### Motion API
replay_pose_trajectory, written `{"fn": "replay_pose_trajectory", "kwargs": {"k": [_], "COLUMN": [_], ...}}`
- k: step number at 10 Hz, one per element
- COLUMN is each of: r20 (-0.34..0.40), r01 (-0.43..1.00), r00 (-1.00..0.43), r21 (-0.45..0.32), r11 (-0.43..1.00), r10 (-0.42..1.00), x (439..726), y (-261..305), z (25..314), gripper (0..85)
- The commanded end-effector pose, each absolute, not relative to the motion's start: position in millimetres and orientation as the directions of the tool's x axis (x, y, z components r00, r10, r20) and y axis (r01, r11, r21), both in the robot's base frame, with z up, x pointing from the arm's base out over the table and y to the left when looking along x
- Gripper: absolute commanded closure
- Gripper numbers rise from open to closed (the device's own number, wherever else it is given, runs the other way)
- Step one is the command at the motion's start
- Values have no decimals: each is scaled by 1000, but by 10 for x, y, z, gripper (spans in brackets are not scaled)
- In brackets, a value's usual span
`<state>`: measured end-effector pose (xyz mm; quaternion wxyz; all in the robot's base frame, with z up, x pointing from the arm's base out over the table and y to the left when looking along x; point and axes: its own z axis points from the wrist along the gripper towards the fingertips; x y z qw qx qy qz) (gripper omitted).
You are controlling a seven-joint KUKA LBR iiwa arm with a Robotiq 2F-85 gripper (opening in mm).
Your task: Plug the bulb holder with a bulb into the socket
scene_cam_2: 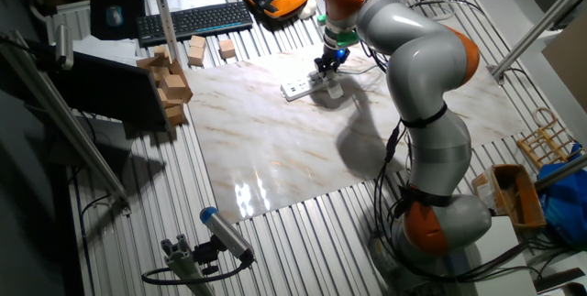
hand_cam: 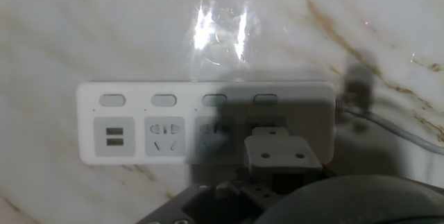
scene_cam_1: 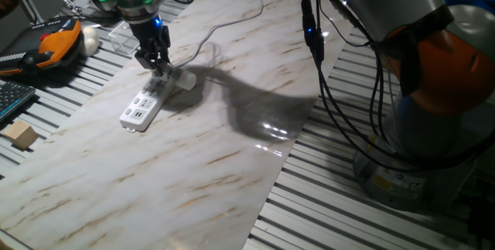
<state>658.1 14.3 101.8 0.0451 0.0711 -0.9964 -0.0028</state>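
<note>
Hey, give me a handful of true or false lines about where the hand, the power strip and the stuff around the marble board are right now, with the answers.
1. The hand is down at the power strip. True.
2. The power strip lies on the bare metal slats. False: it lies on the marble board.
3. An orange and black handheld controller lies off the board's edge. True.
4. The power strip's cable is unattached. False: in the hand view it runs into the strip's end.
5. A keyboard sits on the marble board. False: it sits off the board, on the slats.
</note>
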Motion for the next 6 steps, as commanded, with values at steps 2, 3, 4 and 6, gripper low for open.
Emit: {"fn": "replay_pose_trajectory", "kwargs": {"k": [2, 3, 4, 6], "r20": [97, 102, 107, 108], "r01": [-128, -127, -124, -116], "r00": [-987, -987, -987, -987], "r21": [9, 7, 7, 8], "r11": [992, 992, 992, 993], "r10": [-129, -127, -124, -116], "x": [6576, 6577, 6579, 6583], "y": [148, 152, 157, 172], "z": [1019, 1018, 1014, 972], "gripper": [850, 850, 850, 850]}}
